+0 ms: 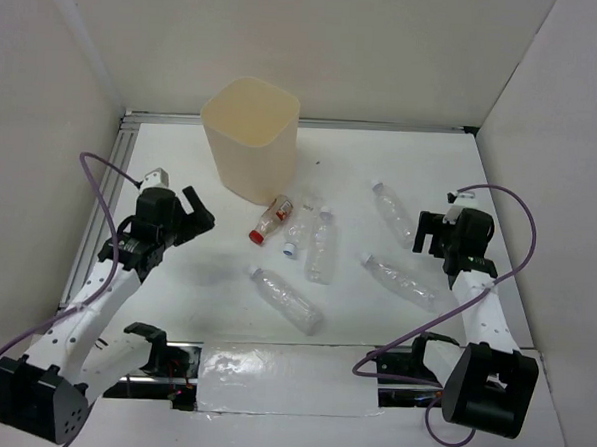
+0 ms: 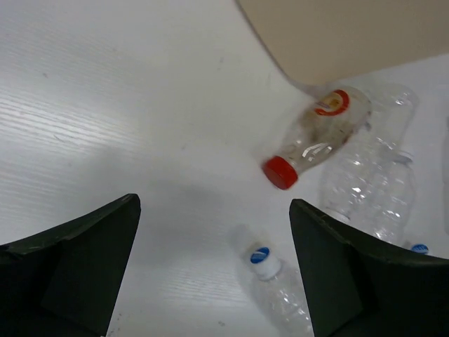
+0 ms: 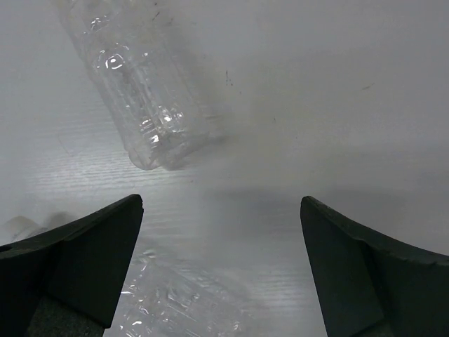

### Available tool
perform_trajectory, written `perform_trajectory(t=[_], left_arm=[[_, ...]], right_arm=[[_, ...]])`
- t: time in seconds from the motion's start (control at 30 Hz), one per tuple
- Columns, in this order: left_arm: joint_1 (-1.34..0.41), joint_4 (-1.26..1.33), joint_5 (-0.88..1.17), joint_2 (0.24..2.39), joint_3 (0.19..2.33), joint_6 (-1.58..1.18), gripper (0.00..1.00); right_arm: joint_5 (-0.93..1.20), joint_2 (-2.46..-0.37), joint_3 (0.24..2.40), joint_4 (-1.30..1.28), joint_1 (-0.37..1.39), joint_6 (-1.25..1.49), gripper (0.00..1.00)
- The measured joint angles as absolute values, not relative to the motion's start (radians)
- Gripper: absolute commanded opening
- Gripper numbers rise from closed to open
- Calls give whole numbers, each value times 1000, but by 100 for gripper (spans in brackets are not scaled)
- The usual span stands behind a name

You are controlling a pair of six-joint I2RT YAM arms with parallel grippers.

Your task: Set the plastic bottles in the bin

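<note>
Cream bin [image 1: 252,156] near far edge — plastic bottles [image 1: 320,247] strewn nearer

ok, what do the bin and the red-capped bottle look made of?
Bin: probably plastic, opaque cream, matte; smooth moulded rounded corners, no glare. Red-capped bottle: thin clear glossy plastic; the table shows through and dents catch highlights. Cap: opaque red, likely plastic.

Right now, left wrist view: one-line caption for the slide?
Left gripper open above bare table, a red-capped bottle lying near the bin, clear bottles beside it.
</note>
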State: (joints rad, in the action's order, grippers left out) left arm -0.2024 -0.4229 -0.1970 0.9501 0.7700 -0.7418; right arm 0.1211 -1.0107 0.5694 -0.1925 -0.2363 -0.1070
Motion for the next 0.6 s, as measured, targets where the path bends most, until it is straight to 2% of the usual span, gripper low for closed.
perform_trajectory(t=[0.13, 0.2, 0.23, 0.27, 0.3, 0.37, 0.4, 0.43, 0.47, 0.5, 0.53, 0.57, 0.6], left_arm=[[-292, -429, -148, 894, 754, -779, 100], [-343, -446, -140, 895, 752, -807, 92], [-377, -458, -139, 897, 752, -826, 88], [-406, -467, -140, 900, 752, -852, 79], [-442, -478, -148, 904, 752, -883, 59], [-512, -492, -163, 924, 752, -946, 53], [-550, -501, -180, 940, 752, -971, 50], [-587, -513, -191, 960, 754, -1002, 50], [-619, -529, -202, 978, 756, -1026, 56], [-656, -558, -218, 1005, 765, -1066, 64], [-686, -597, -235, 1034, 784, -1110, 80], [-714, -629, -249, 1067, 805, -1155, 85], [-738, -657, -258, 1098, 826, -1208, 88]], right_arm=[[145, -1010, 569, -197, -241, -138, 100], [167, -1010, 570, -201, -241, -167, 100], [179, -1010, 570, -205, -241, -181, 100], [187, -1010, 570, -208, -241, -192, 100], [196, -1010, 571, -211, -242, -201, 100], [216, -1011, 573, -217, -245, -217, 97], [226, -1011, 574, -221, -247, -225, 87], [245, -1012, 575, -228, -248, -231, 52], [247, -1014, 578, -228, -250, -234, 52], [256, -1016, 581, -229, -250, -241, 31], [266, -1018, 584, -232, -250, -246, 36], [276, -1019, 586, -234, -250, -246, 56], [287, -1020, 589, -239, -250, -243, 68]])
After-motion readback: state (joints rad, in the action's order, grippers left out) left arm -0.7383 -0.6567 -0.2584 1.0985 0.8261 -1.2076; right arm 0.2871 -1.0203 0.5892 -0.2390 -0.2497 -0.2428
